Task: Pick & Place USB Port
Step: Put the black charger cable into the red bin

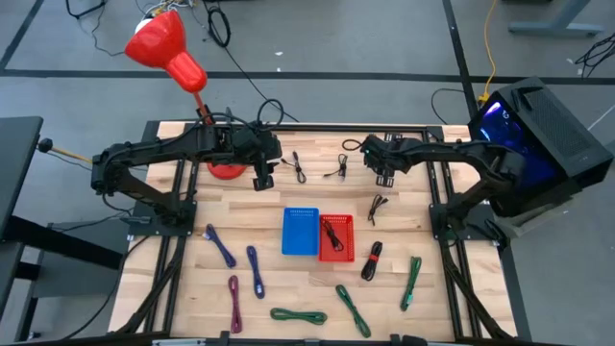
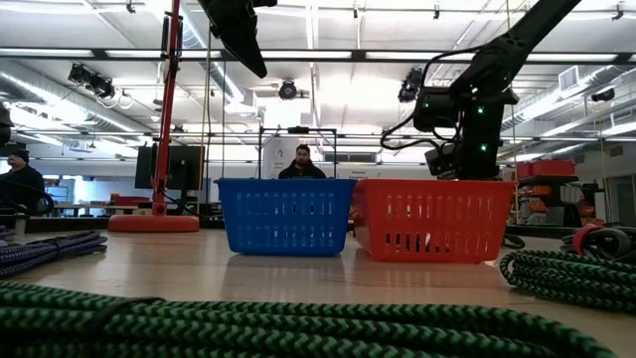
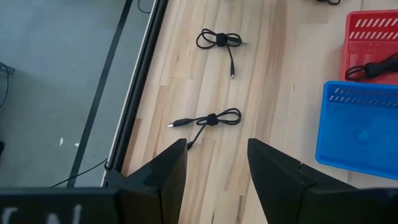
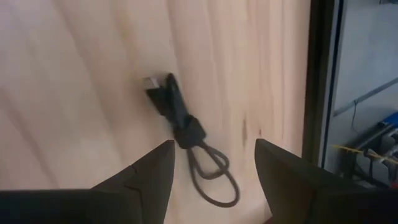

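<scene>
Cable under right gripper: a thin black USB cable (image 4: pixel 189 146), coiled into a loop and cinched by a wrap at its middle, plug end free; it is seen lying flat on the table, between the spread fingers in the right wrist view.
Right gripper (image 1: pixel 385 179): held above the table's far side with fingers parted, nothing gripped.
Left gripper (image 1: pixel 262 181): poised over the far side near a red stand base (image 1: pixel 227 171), fingers apart and empty; two more tied black cables (image 3: pixel 210 119) are framed ahead of it.
Table (image 1: pixel 288 288): pale jointed wood planks, smooth; braided green, purple and maroon cables are scattered across the near half.
Blue basket (image 1: pixel 300 231): slotted plastic, rectangular; no contents are seen.
Red basket (image 1: pixel 336 237): same slotted make, touching the blue one; a dark cable is lying inside.
</scene>
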Tool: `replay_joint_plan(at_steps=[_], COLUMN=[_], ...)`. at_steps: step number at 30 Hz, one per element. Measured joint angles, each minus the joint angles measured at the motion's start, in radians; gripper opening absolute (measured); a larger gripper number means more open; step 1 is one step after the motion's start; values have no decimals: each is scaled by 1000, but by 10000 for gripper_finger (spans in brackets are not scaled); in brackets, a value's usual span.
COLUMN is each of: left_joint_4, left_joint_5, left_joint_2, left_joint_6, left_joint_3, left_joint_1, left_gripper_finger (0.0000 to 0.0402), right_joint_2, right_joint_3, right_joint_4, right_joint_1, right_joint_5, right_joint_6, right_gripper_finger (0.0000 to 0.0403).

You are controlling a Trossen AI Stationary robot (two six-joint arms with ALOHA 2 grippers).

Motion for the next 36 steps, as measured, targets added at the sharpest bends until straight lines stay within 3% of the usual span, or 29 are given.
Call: replay_joint_plan(at_steps=[6,20,24,28,36], left_joint_4=[0,-2,-2,-1,-1], left_joint_5=[0,6,6,7,9], left_joint_2=[0,0,0,0,0], left_joint_6=[0,0,0,0,0], left_joint_3=[0,0,0,0,0], left_joint_1=[0,0,0,0,0], left_gripper_finger=[174,174,174,174,174], right_joint_2=[19,126,132,136,119], right_joint_3=[0,6,5,3,1], right_joint_4=[49,53,50,57,-7], right_joint_1=[-39,-44,-43,-52,-56], right_joint_5=[-55,-55,-56,-71,-39], right_joint_6=[-20,-55,-43,-13,48], right_gripper_finger=[224,221,164,34,11])
